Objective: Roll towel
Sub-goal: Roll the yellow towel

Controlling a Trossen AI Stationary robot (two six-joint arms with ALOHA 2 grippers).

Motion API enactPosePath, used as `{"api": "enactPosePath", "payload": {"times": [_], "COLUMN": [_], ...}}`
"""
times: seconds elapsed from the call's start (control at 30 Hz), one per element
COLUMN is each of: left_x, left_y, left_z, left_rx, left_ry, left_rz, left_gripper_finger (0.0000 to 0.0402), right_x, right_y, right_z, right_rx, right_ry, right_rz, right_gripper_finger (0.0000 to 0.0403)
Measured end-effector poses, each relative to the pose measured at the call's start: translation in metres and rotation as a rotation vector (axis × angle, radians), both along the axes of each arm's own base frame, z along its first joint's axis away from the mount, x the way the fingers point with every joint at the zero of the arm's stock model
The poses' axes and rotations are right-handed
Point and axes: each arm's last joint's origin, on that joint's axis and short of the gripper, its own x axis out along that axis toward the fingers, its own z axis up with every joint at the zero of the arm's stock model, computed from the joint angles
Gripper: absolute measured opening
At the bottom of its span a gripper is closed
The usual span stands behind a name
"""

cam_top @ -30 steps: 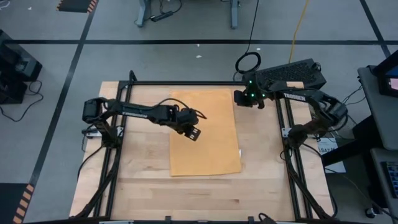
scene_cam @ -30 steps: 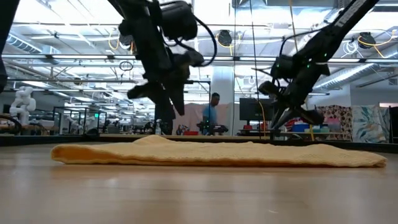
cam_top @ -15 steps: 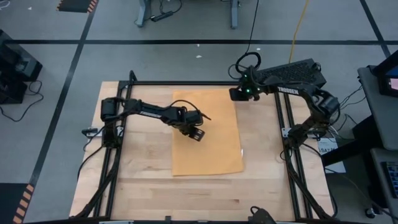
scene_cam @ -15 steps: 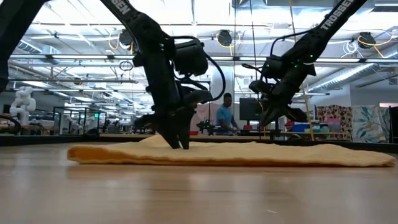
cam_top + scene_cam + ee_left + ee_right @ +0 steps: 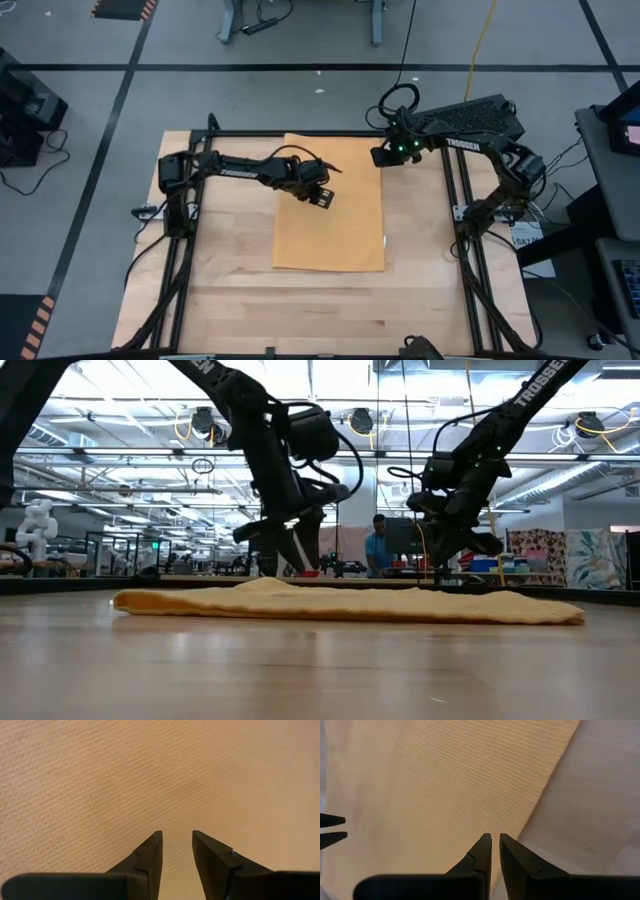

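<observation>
The mustard-yellow towel (image 5: 330, 230) lies flat on the wooden table (image 5: 230, 290), with a low bump (image 5: 262, 583) near its far left. My left gripper (image 5: 322, 198) is over the towel's far half, pointing steeply down. Its fingers stand a little open with nothing between them (image 5: 177, 837). My right gripper (image 5: 382, 157) is shut (image 5: 495, 839) and sits at the towel's right edge (image 5: 545, 795), close to the far right corner. In the low view its tips (image 5: 440, 575) hang above the cloth's height. My left gripper has its fingertips (image 5: 152, 845) just above the towel's top surface (image 5: 175, 815), coming steeply from above; nothing is pinched between them. The cloth under them lies flat on the table. My right gripper is close over the towel's right edge, but it does not touch the cloth.
Black frame rails (image 5: 185, 250) run along the table's left, right and far sides. A black box (image 5: 465, 118) lies beyond the far right corner. Bare wood shows left of the towel and at the near edge (image 5: 320, 310). A person (image 5: 377, 547) stands far behind the table.
My left gripper has come a little lower over the towel and moved toward the far edge and slightly right. The whole towel has slid with it toward the far edge, staying flat. My right gripper has rolled its wrist near the far right corner.
</observation>
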Motion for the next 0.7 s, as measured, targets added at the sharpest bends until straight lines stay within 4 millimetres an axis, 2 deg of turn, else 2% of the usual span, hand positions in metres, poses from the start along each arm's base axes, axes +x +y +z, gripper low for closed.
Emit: {"api": "enactPosePath", "payload": {"times": [0.17,0.37,0.5,0.7], "left_x": [0.004,0.016,0.028,0.031], "left_y": [-0.003,-0.024,-0.044,-0.085], "left_z": [0.004,0.008,0.016,0.021], "left_rx": [-0.006,-0.031,-0.074,-0.101], "left_ry": [-0.026,-0.123,-0.247,-0.183], "left_rz": [0.013,-0.045,-0.096,-0.110], "left_gripper_finger": [0.0111,0.0111,0.0111,0.0111], "right_x": [-0.001,-0.001,0.000,0.000], "right_y": [0.001,0.001,0.002,0.003], "right_z": [0.000,0.000,0.000,0.000], "right_rx": [0.007,0.000,0.018,0.002], "right_ry": [0.009,0.008,-0.023,-0.043], "right_rz": [0.006,0.027,0.060,0.124], "right_gripper_finger": [0.0029,0.0029,0.0029,0.0029]}}
